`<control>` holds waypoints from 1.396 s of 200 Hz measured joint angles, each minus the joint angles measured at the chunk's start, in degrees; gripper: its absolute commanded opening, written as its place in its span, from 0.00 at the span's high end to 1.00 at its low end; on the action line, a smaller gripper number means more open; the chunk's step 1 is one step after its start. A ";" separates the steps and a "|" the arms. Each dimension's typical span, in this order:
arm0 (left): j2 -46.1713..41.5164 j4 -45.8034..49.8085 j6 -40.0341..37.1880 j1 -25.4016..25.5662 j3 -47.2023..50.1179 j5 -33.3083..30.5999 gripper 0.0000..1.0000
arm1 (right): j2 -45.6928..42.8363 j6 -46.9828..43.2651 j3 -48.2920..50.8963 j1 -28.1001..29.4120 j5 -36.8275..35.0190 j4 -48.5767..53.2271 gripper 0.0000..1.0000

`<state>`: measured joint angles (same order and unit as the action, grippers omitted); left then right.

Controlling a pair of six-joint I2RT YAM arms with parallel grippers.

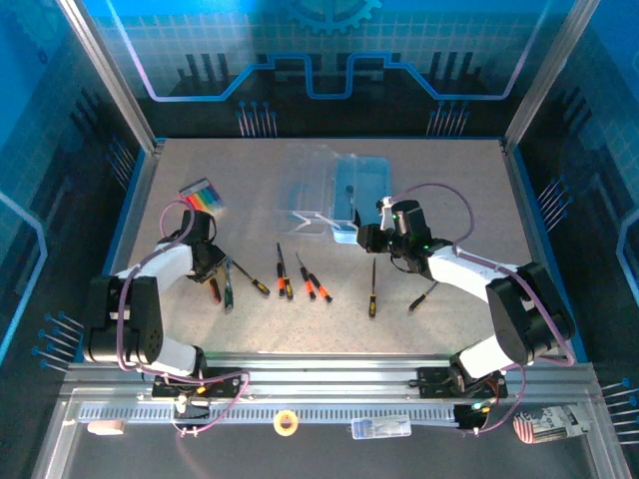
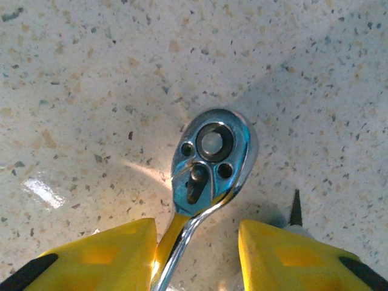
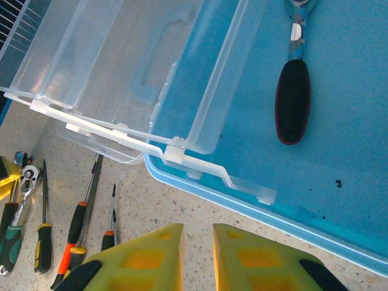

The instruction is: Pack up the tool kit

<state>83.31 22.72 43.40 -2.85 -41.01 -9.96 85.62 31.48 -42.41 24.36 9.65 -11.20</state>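
- My left fingers (image 2: 115, 251) stand apart astride the ratchet wrench (image 2: 209, 157), which lies flat on the counter (image 2: 91, 73); nothing is gripped yet.
- My right fingers (image 3: 145, 254) are nearly together and empty, at the open tool case (image 3: 339, 139).
- I judge this the pickup step: next I clench on the handle, lift, and carry it to the case.

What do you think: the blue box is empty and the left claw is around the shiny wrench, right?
Not quite. The blue box is not empty: the right wrist view shows a black-handled tool lying in it. The left gripper is around the shiny wrench.
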 measured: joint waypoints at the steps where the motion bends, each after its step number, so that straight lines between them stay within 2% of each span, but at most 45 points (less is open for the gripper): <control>1: -0.02 0.02 -0.04 0.00 0.02 0.02 0.61 | 0.00 0.02 0.00 0.00 0.00 0.00 0.79; 49: -0.17 1.75 -0.07 0.00 0.76 1.29 0.62 | 0.00 0.00 0.00 0.00 0.00 0.00 0.79; 104: 0.55 1.44 -0.63 0.00 0.76 1.90 0.78 | -0.02 0.02 0.00 0.00 0.00 0.02 0.78; 156: -0.33 0.52 -1.40 0.00 1.68 1.88 0.82 | -1.57 0.00 0.00 0.02 -0.22 0.09 0.76; 230: -4.13 1.55 -3.30 -0.04 3.50 1.66 1.00 | -2.05 0.00 0.00 0.02 -0.22 0.26 0.76; 279: -10.25 4.07 -4.90 -0.04 3.52 1.14 1.00 | -2.75 -0.02 0.00 0.02 -0.28 0.68 0.76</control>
<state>73.06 26.79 38.50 -2.90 -37.50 -8.82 82.87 31.46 -42.41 24.38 9.37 -10.52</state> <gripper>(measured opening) 0.082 0.239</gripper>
